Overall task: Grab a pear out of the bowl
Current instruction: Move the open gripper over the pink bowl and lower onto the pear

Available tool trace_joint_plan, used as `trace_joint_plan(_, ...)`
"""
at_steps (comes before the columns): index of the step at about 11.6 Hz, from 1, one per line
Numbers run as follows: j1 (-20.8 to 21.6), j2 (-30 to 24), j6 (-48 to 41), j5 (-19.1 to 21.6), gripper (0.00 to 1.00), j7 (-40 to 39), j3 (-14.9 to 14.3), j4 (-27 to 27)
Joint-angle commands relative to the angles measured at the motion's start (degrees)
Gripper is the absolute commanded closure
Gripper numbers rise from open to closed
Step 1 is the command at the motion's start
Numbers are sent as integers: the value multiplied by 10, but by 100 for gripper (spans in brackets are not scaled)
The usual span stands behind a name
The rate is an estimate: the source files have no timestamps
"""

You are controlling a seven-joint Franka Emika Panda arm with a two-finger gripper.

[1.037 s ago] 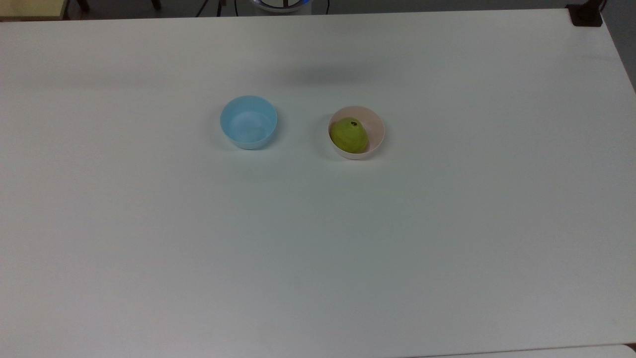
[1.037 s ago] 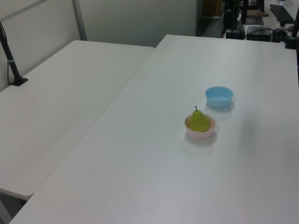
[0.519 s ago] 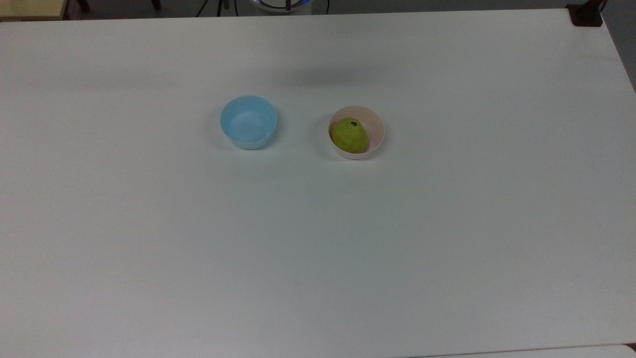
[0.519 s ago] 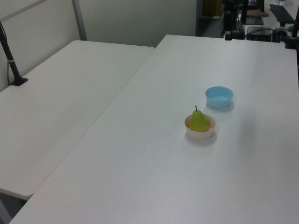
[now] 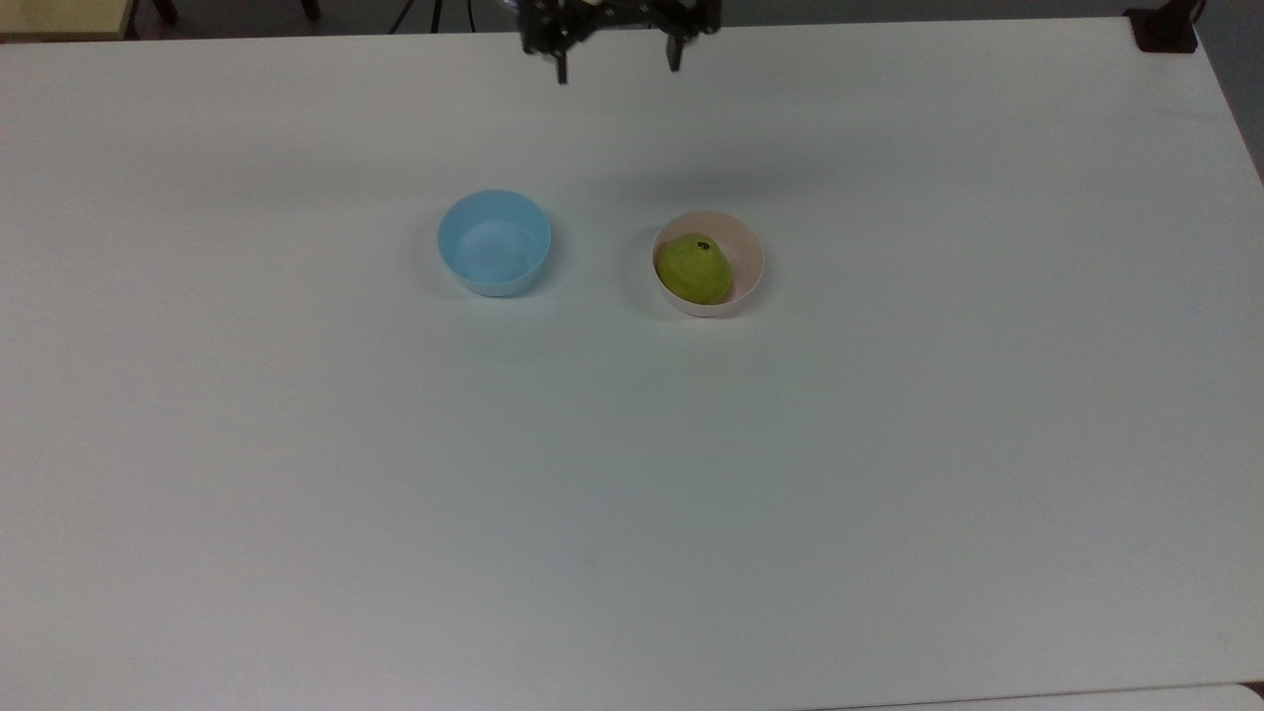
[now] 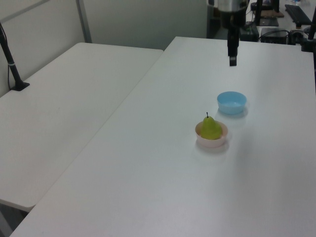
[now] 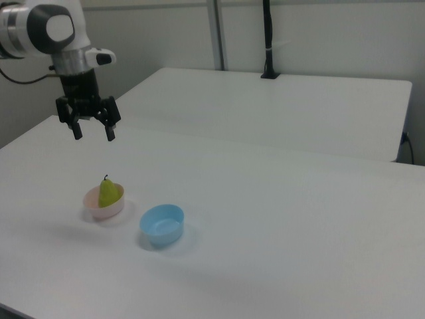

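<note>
Your gripper [image 7: 93, 133] hangs above the white table [image 5: 632, 494], fingers spread apart, grasping nothing. Your pear [image 5: 694, 270] sits upright in the pink bowl [image 5: 746, 259], stem up, well apart from the gripper. A light blue bowl [image 5: 494, 243] stands near the pink one, on the top view's left. In the top view the gripper is at the table's far edge.

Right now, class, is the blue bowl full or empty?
Empty: the blue bowl shows only its bare inside, while the pear sits in the pink bowl.
</note>
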Motion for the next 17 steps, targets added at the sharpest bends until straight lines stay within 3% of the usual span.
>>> trace_joint_plan(1,39,51,52,8,0,-9,-6,-10)
trace_joint_plan(6,72,133,99,8,0,1,-6,-10)
trace_joint_plan(9,72,147,146,2,0,1,-6,-33)
trace_joint_plan(14,82,176,184,-11,10,1,-6,-50)
trace_joint_plan(17,81,189,194,-21,22,1,-6,-52)
